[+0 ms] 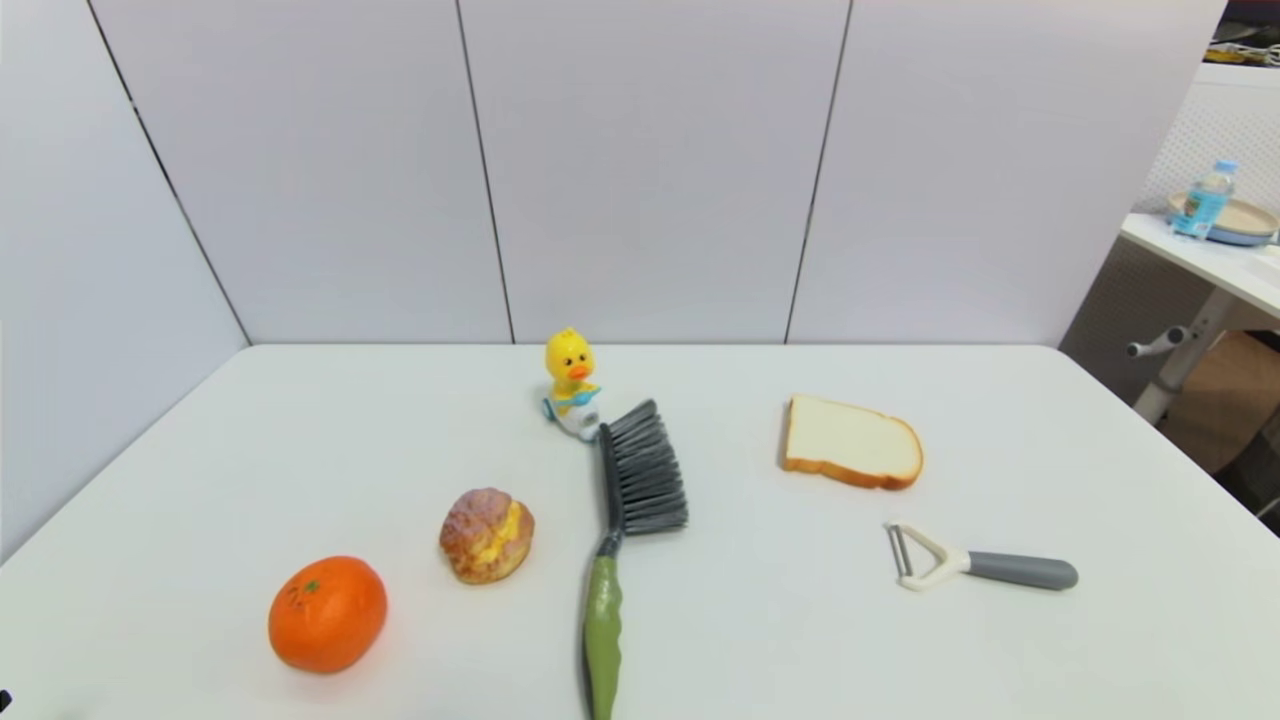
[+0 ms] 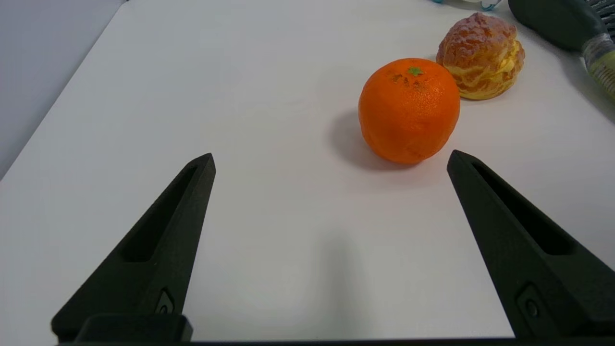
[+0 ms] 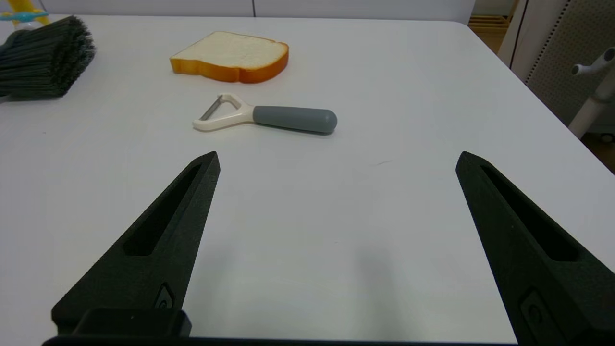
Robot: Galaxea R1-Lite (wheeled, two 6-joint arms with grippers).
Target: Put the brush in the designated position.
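Observation:
The brush [image 1: 622, 530] lies in the middle of the white table, dark bristles toward the far side and olive-green handle running to the near edge. Its black neck and a bit of the handle show in the left wrist view [image 2: 567, 24], its bristles in the right wrist view [image 3: 41, 57]. My left gripper [image 2: 331, 161] is open above bare table, short of the orange. My right gripper [image 3: 338, 158] is open too, short of the peeler. Both arms are out of the head view.
An orange [image 1: 327, 613] and a cream puff [image 1: 487, 535] lie left of the brush. A yellow duck toy [image 1: 571, 384] stands just beyond its bristles. A bread slice [image 1: 850, 442] and a white peeler with grey handle [image 1: 980, 567] lie to the right.

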